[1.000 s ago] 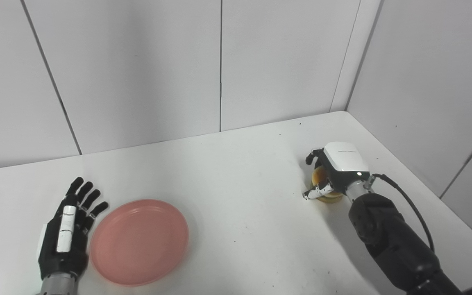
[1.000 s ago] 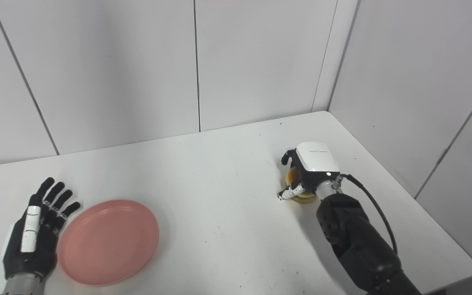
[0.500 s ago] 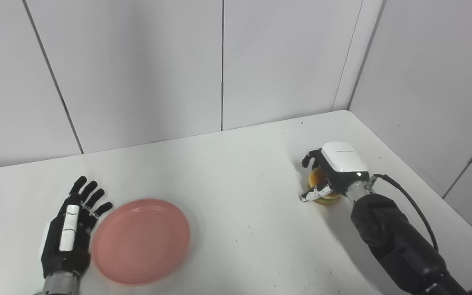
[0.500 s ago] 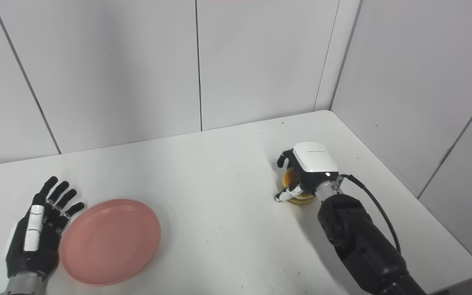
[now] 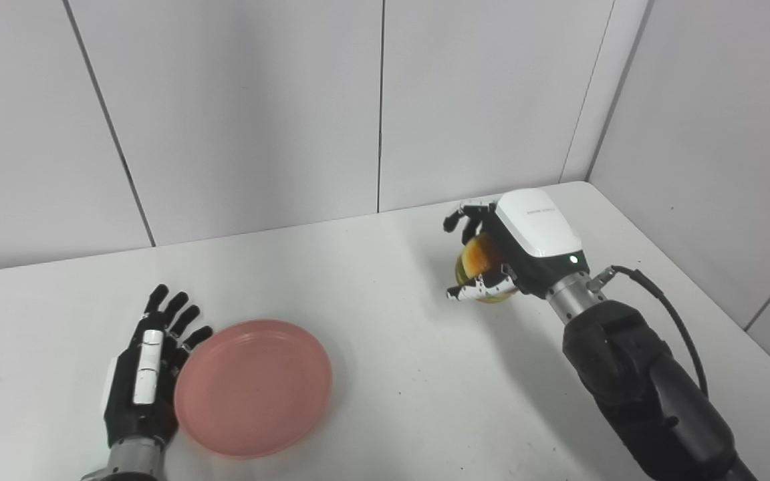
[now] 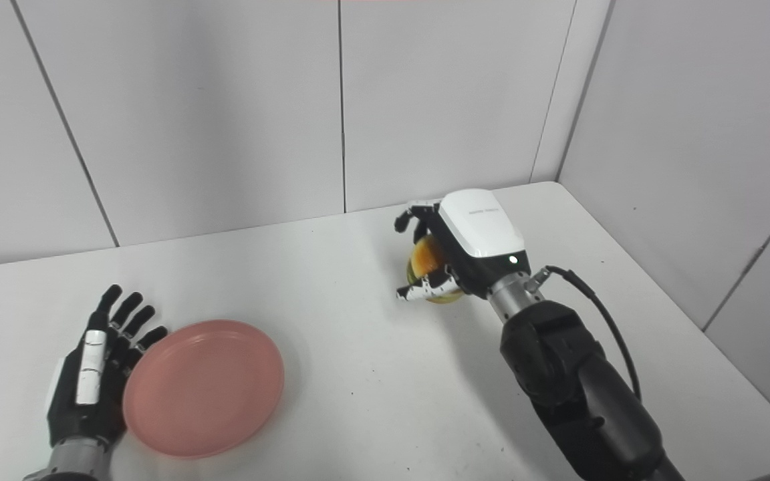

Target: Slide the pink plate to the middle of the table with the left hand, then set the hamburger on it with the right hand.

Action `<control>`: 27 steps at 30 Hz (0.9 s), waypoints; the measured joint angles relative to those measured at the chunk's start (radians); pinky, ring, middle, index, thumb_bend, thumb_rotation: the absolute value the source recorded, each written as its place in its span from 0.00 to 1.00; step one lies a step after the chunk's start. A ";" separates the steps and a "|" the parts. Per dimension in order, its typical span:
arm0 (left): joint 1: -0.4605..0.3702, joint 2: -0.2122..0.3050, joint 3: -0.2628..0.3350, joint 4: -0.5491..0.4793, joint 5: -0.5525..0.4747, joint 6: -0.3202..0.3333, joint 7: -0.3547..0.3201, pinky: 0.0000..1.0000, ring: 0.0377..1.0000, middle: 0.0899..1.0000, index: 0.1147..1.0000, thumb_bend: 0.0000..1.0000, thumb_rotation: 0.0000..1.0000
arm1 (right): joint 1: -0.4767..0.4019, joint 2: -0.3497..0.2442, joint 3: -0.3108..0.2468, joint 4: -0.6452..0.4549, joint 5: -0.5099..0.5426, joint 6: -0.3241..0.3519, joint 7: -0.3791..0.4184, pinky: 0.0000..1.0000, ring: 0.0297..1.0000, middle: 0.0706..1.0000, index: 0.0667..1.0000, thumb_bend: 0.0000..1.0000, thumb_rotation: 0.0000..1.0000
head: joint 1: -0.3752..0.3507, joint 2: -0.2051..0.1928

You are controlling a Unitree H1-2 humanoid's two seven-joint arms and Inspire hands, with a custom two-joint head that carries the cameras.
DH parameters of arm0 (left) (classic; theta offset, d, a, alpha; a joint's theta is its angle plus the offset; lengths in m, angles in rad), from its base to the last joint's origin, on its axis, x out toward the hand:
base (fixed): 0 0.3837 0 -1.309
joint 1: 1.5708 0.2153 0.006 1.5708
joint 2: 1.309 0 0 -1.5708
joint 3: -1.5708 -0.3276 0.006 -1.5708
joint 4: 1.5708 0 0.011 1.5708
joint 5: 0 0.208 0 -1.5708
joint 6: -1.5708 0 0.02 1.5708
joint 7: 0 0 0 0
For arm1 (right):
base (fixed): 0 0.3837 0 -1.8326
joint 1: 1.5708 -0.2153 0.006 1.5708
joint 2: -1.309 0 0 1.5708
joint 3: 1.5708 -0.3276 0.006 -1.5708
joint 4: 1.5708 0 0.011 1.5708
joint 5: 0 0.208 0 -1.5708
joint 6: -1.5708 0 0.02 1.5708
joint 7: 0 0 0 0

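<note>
The right robot hand (image 5: 502, 257) is closed around the hamburger (image 5: 477, 262), fingers curled over the far side of the bun and the thumb tucked under its near edge, and it holds the bun tipped on its side, clear of the white worktop (image 5: 392, 347). That puts the hamburger at about two o'clock from the middle of the worktop. The left robot hand (image 5: 148, 371) is held on its edge, palm toward the plate, with its fingers slightly curled, holding nothing, its inner edge right against the rim of the pink plate (image 5: 253, 387) at the plate's nine o'clock side; I cannot tell for sure whether it actually touches. The plate sits at about seven o'clock on the worktop, near the front edge. Between the plate and the raised hamburger the surface is bare, with open room across the centre. The back edge meets the grey wall panels, and the right edge runs along the side wall.
</note>
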 measured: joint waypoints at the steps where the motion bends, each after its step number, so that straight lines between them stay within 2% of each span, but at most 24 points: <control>1: 0.001 -0.006 -0.003 -0.003 0.005 0.000 0.008 0.75 0.87 0.87 0.89 0.81 0.72 | -0.008 0.003 -0.001 0.000 0.007 -0.003 0.003 0.30 0.36 0.43 0.53 0.51 0.00 | 0.017 0.002; 3: 0.003 -0.018 -0.019 -0.004 0.010 0.000 0.012 0.75 0.89 0.87 0.90 0.81 0.72 | -0.018 0.013 -0.002 0.000 0.013 -0.009 0.008 0.30 0.36 0.43 0.53 0.51 0.00 | 0.055 0.008; 5: 0.003 -0.027 -0.028 0.000 0.025 0.000 0.012 0.75 0.89 0.88 0.90 0.81 0.73 | -0.025 0.022 -0.001 0.000 0.031 -0.015 0.012 0.31 0.36 0.43 0.53 0.51 0.00 | 0.062 0.009; 11: -0.002 -0.065 -0.059 0.012 0.070 -0.003 0.028 0.76 0.90 0.91 0.94 0.70 0.77 | -0.063 0.059 0.028 0.005 0.057 -0.044 0.034 0.30 0.35 0.43 0.53 0.51 0.00 | 0.184 0.040; 13: -0.002 -0.078 -0.062 0.013 0.077 -0.003 0.038 0.77 0.90 0.91 0.95 0.69 0.78 | -0.079 0.081 0.045 0.021 0.066 -0.054 0.034 0.30 0.35 0.43 0.53 0.51 0.00 | 0.213 0.051; 19: -0.011 -0.105 -0.068 0.029 0.090 -0.006 0.047 0.78 0.91 0.94 0.98 0.68 0.77 | -0.109 0.148 0.113 0.068 0.073 -0.083 0.048 0.28 0.34 0.42 0.53 0.50 0.00 | 0.253 0.058; 25: -0.031 -0.120 -0.063 0.062 0.087 -0.020 0.047 0.80 0.92 0.94 0.97 0.70 0.78 | -0.147 0.180 0.165 0.094 0.059 -0.105 0.076 0.27 0.34 0.43 0.53 0.50 0.00 | 0.260 0.060; 27: -0.033 -0.119 -0.066 0.068 0.090 -0.025 0.047 0.77 0.91 0.93 0.97 0.72 0.79 | -0.163 0.195 0.179 0.105 0.053 -0.105 0.092 0.24 0.37 0.47 0.46 0.51 0.00 | 0.255 0.060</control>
